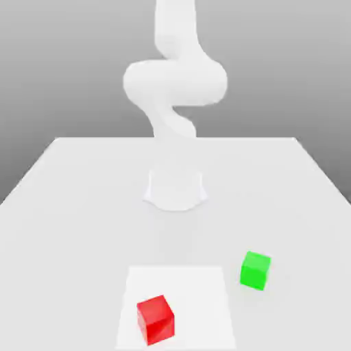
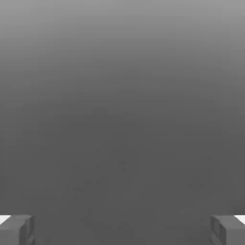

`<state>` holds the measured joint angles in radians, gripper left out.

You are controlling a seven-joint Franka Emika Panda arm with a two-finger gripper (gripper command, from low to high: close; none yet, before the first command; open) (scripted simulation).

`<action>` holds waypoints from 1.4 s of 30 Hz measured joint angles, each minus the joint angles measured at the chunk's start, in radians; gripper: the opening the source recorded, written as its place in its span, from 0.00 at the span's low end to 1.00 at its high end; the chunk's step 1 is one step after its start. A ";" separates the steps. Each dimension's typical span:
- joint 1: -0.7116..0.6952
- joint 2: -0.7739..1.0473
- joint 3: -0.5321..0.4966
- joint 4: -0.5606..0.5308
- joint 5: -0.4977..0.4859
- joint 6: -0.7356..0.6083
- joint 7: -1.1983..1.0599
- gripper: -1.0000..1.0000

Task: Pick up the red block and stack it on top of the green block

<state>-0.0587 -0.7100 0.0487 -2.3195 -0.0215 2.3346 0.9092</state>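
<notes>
1. In the hand view, the gripper (image 2: 122, 229) has its two gray fingers (image 2: 16, 229) very far apart, one at each side edge of the picture. It is wide open.
2. Nothing sits between the fingers. The gripper holds nothing and touches nothing. A plain gray background lies in front of it.
3. In the exterior view, the white arm (image 1: 175, 89) stands at the far middle of the white table (image 1: 68, 206) and bends up high.
4. The red block (image 1: 155, 319) lies on the table near the front edge, on a brighter white square patch (image 1: 199, 288). It is well apart from the arm's base (image 1: 175, 188).
5. The green block (image 1: 255, 270) lies on the table toward the exterior view's right of the red block, a little farther back. The two blocks are near each other but do not touch.
6. Both blocks sit flat on the table.
</notes>
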 joint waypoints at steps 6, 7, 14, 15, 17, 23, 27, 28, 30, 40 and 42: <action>-0.126 0.222 0.104 -0.048 -0.065 0.084 0.277 0.50; -0.144 0.258 0.118 -0.055 -0.077 0.098 0.322 0.50; -0.233 0.511 0.178 -0.109 -0.156 0.192 0.639 0.50; -0.240 0.547 0.181 -0.117 -0.164 0.205 0.682 0.50; -0.250 0.617 0.181 -0.132 -0.175 0.233 0.764 0.50; -0.260 0.815 0.177 -0.182 -0.134 0.324 0.959 0.50; -0.248 0.943 0.163 -0.193 -0.109 0.409 1.032 0.50; -0.239 0.978 0.150 -0.188 -0.124 0.438 1.046 0.50; -0.213 1.050 0.117 -0.177 -0.157 0.496 1.073 0.50; -0.222 1.017 0.130 -0.183 -0.136 0.471 1.059 0.00; -0.235 0.949 0.151 -0.194 -0.098 0.415 1.031 0.00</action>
<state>-0.2938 0.2391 0.2000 -2.5140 -0.1199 2.7500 1.9404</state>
